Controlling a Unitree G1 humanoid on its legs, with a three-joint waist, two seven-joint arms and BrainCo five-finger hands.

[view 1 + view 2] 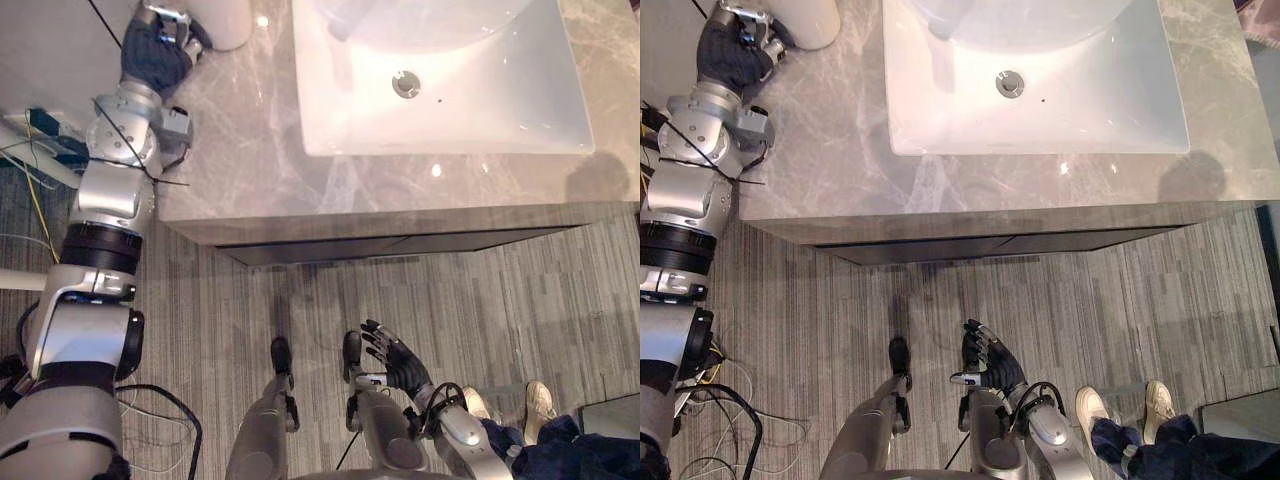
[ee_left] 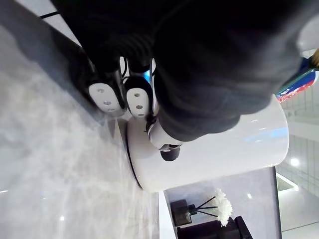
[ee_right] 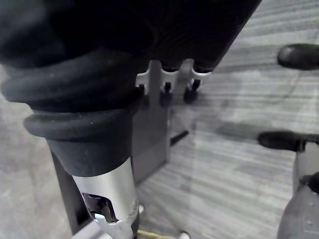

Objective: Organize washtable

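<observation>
Low over the striped floor [image 1: 520, 300] our right hand [image 1: 397, 362] hangs slack. At the marble worktop's [image 1: 250, 150] far left corner, beside the sink [image 1: 500, 110], our left hand [image 1: 158, 48] touches the white canister [image 1: 225, 20]; we cannot tell its grip

place: bathroom | cues: marble washtable [image 1: 250, 150], white sink [image 1: 500, 95], drain [image 1: 405, 83]

White cup [image 1: 228, 22] cut by top edge, sink basin [image 1: 450, 120] too
</observation>
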